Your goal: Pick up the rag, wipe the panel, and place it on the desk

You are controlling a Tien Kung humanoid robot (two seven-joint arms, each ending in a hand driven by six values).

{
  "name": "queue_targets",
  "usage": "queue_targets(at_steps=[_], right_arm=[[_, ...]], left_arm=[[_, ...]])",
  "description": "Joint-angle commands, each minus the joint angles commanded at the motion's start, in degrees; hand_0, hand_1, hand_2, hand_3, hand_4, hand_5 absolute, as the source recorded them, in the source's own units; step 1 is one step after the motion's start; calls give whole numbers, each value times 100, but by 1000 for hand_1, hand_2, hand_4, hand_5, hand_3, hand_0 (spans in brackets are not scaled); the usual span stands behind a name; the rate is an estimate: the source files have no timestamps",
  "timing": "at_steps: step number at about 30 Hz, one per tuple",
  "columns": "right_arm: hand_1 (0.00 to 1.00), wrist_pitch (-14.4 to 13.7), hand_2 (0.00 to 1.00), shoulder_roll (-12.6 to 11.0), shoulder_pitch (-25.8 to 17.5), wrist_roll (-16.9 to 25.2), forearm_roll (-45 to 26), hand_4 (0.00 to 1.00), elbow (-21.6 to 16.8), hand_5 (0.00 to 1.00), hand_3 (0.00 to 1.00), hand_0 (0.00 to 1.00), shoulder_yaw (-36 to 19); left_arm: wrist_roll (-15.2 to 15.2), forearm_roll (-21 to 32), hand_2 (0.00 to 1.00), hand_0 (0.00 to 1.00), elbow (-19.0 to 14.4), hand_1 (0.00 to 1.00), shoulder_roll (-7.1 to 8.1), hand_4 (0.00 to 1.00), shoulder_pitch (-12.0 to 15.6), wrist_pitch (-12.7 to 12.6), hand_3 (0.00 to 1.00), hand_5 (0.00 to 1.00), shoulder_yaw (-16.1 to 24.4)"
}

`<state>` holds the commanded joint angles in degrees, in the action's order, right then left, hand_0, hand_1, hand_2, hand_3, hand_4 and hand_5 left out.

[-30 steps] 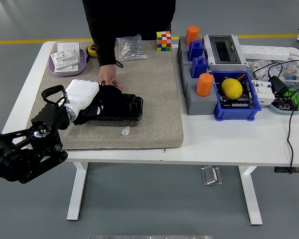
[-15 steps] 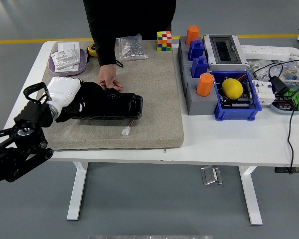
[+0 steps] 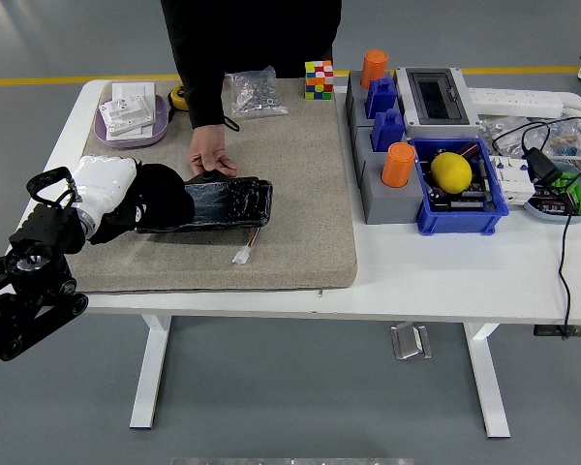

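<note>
Left hand (image 3: 105,186), white-gloved, sits at the left end of the panel (image 3: 218,204), fingers clenched over a dark rag (image 3: 158,194) bunched beneath them; exact finger placement under the cloth cannot be told. Rag lies on the panel's left end, touching it. Panel is black and glossy, flat on the grey mat (image 3: 300,174), long axis running left to right with a slight tilt, so the just-wiped length stretches rightward from the hand. Judgement: wiping stage, with the next stroke needing to travel along that long axis. Right hand not in view, so the left is the only one near. A person's hand (image 3: 211,155) at the far side rests on the panel's far edge, apparently steadying it. A small white connector (image 3: 243,256) on a short wire lies just beside the panel's near edge. Containers: blue bin (image 3: 424,218) at right holds a yellow lemon-like ball (image 3: 450,171) among some parts; purple tray (image 3: 114,138) at far left holds white flat pieces (image 3: 131,107); a clear bag of small hardware (image 3: 250,93) lies at the mat's far edge, with a coloured cube (image 3: 318,79) beside it. Grey holder (image 3: 380,199) carries two orange cylinders (image 3: 397,165) and blue blocks (image 3: 386,130). Desk (image 3: 465,271) is bare along its near right edge, a plausible spot for setting the rag down.
</note>
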<state>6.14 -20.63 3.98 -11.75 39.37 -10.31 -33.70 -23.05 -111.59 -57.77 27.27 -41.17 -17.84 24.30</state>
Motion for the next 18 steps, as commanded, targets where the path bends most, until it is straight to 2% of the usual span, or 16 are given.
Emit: queue_targets(at_steps=[12,18], right_arm=[[515,5,663,21,-11,4,-39,998,0,425,574,720,25],[515,2,663,26,5,5,-78,998,0,425,576,719,51]], left_arm=[[-6,-84,474,216,92,110,142,339,172,-22,374,2,304],[52,-79,474,216,308,110,144,339,333,-77,373,2,596]])
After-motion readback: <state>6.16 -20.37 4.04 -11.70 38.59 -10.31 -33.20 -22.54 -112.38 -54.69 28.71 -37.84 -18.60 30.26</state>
